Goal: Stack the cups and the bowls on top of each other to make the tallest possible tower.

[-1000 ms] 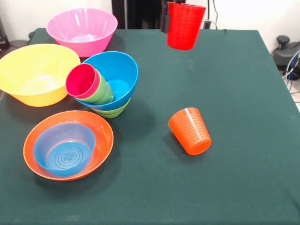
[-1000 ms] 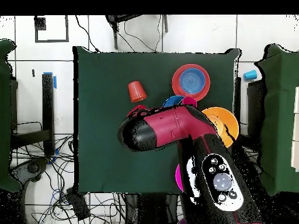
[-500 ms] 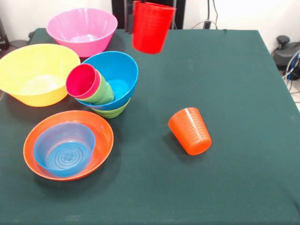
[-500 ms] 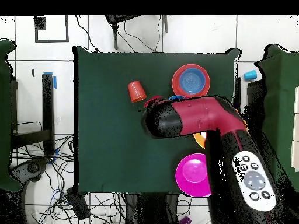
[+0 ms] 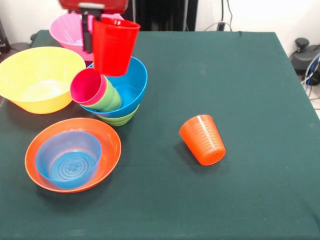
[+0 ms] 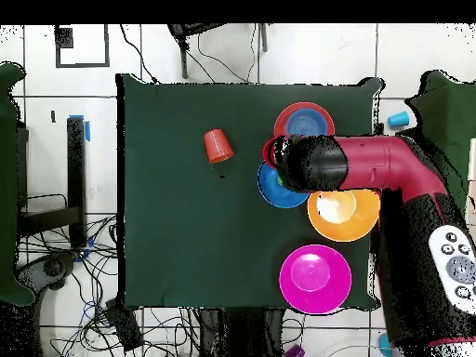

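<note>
My gripper [image 5: 95,34] is shut on the rim of the red cup [image 5: 115,47] and holds it upright in the air, just above the tower. The tower is the wide blue bowl [image 5: 131,80] resting on the small green bowl [image 5: 119,119]. Inside it, the magenta cup [image 5: 87,86] lies tilted, nested in the light green cup [image 5: 111,98]. The orange cup [image 5: 202,140] lies on its side on the cloth to the right. In the overhead view the arm [image 6: 358,165] covers the gripper and part of the blue bowl [image 6: 272,188]; the orange cup [image 6: 218,146] lies left of it.
The big yellow bowl [image 5: 37,77] and big pink bowl [image 5: 70,31] stand left of and behind the tower. In front, the shallow orange-red bowl [image 5: 109,142] holds the small translucent blue bowl [image 5: 67,159]. Green cloth covers the table [image 5: 250,100].
In the front view the gripper has carried the red cup from the back right leftward and nearer, to just above the blue bowl. Nothing else has moved.
</note>
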